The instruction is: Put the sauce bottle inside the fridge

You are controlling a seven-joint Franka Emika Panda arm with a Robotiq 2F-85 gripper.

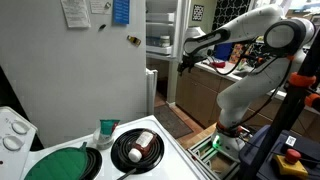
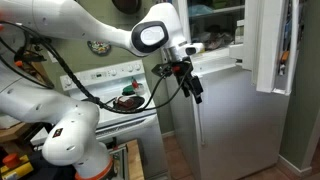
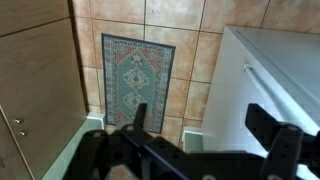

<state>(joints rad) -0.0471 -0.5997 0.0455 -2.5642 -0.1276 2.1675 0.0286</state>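
Gripper: closest to the wrist camera, your gripper (image 3: 197, 118) hangs with its dark jaws spread wide and nothing between them, released and empty.
Sauce bottle: the sauce bottle (image 1: 140, 146) is small, slim and dark red-brown with a pale section. It appears to lie on its side on the stove top, well apart from your gripper.
Handling: it is probably light and rigid, though glass or plastic cannot be told. The rounded body may roll or slip, so treat it as breakable.
Where to hold: the best grip looks to be across the middle of the body, with the jaws spanning its narrow width rather than its ends.
Burner: the black burner (image 1: 120, 157) carries the bottle, and a round green cover (image 1: 60, 165) sits just beside it.
Cup: a green-and-white cup (image 1: 107, 130) stands just behind the burner, so keep your approach off it.
Stove: the white stove (image 1: 15, 130) shows knobs on its panel.
Fridge: the tall white fridge (image 1: 95, 75) stands beside the stove, with papers on its side. In an exterior view its upper door (image 2: 272, 50) is open and shelves show.
Arm: your gripper is raised in front of the fridge and points at the floor.
Floor: a patterned rug (image 3: 135, 65) lies on brown tiles below.
Next: you will likely need to travel over to the stove first.
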